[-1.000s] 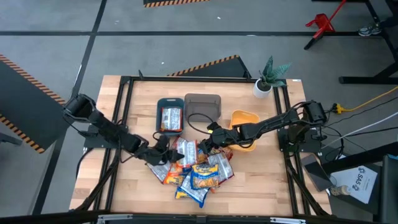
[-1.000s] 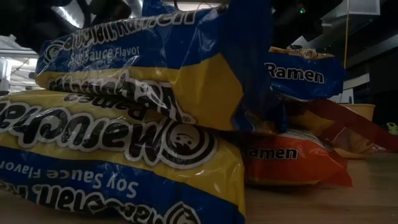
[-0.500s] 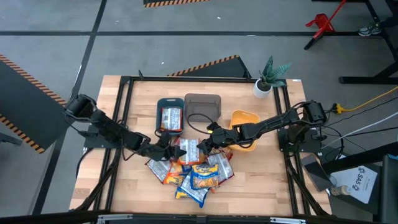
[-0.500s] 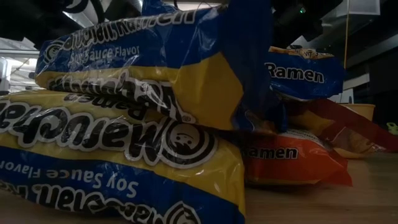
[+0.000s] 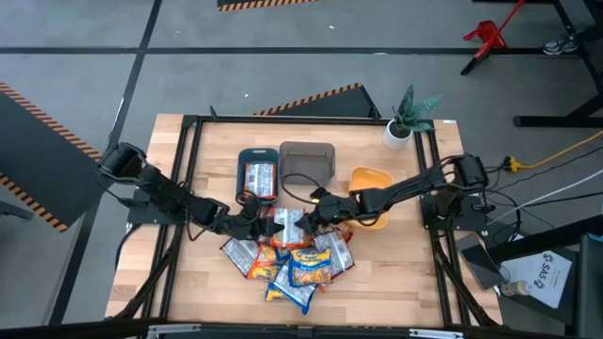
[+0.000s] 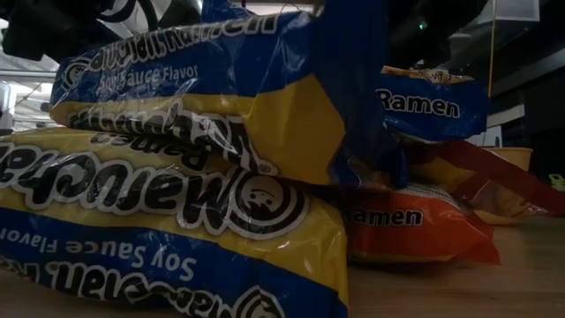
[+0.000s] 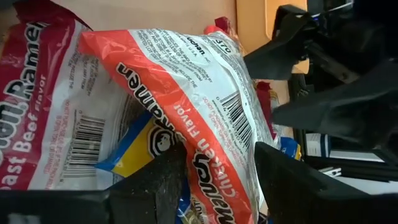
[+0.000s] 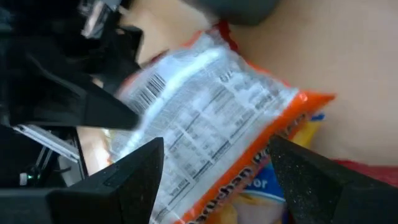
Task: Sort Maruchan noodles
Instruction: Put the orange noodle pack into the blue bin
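Both grippers meet at the far edge of the noodle pile (image 5: 292, 256), the left gripper (image 5: 261, 219) and right gripper (image 5: 311, 215) each partly open around the same orange packet (image 7: 199, 93), neither clamped on it.

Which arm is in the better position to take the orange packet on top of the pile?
Probably left: the left gripper has open jaws around the edge of the orange packet. The right gripper is around its other side too, but wider open.
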{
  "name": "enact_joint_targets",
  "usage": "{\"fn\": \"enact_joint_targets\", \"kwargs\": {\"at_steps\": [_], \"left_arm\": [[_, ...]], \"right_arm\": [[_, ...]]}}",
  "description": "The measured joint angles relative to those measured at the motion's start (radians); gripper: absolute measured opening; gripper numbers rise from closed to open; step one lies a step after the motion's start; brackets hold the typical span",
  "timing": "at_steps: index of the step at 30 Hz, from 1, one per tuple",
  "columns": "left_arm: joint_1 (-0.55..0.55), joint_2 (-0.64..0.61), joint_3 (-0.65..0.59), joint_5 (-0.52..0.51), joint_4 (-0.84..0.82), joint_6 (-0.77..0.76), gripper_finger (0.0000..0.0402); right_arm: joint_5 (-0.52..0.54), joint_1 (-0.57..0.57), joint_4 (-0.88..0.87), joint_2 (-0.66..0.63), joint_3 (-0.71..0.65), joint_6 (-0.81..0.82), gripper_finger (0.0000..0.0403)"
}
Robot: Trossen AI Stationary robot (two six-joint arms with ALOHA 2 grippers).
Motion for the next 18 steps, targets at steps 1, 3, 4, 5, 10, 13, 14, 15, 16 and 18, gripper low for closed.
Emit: {"fn": "enact_joint_targets", "kwargs": {"at_steps": [1, 3, 4, 5, 10, 13, 14, 15, 16, 18], "left_arm": [[0.002, 0.004, 0.0, 0.007, 0.002, 0.0, 0.0186], [0.002, 0.008, -0.001, 0.019, 0.0, 0.0, 0.0186], [0.002, 0.011, 0.0, 0.022, 0.004, -0.001, 0.0186], [0.002, 0.017, 0.001, 0.026, 0.008, -0.002, 0.0186], [0.002, 0.021, 0.0, 0.036, 0.007, -0.009, 0.0186], [0.002, 0.021, 0.0, 0.039, 0.02, -0.009, 0.0186], [0.002, 0.022, 0.0, 0.035, 0.025, -0.009, 0.0186], [0.002, 0.022, 0.0, 0.024, 0.028, -0.009, 0.0186], [0.002, 0.022, 0.0, 0.015, 0.029, -0.009, 0.0184], [0.003, 0.022, 0.0, 0.009, 0.045, -0.008, 0.0181]], "right_arm": [[-0.015, 0.0, 0.024, 0.011, 0.0, 0.002, 0.028], [-0.032, 0.0, 0.045, 0.03, 0.012, 0.001, 0.028], [-0.044, -0.001, 0.041, 0.033, 0.017, 0.0, 0.028], [-0.05, -0.001, 0.038, 0.034, 0.021, -0.007, 0.028], [-0.054, -0.001, 0.014, 0.034, 0.047, -0.045, 0.028], [-0.053, -0.002, 0.011, 0.034, 0.063, -0.061, 0.028], [-0.053, -0.002, 0.011, 0.034, 0.064, -0.068, 0.028], [-0.053, -0.001, 0.011, 0.034, 0.064, -0.073, 0.028], [-0.054, -0.001, 0.011, 0.034, 0.064, -0.073, 0.028], [-0.062, -0.001, 0.011, 0.034, 0.064, -0.073, 0.028]]}}
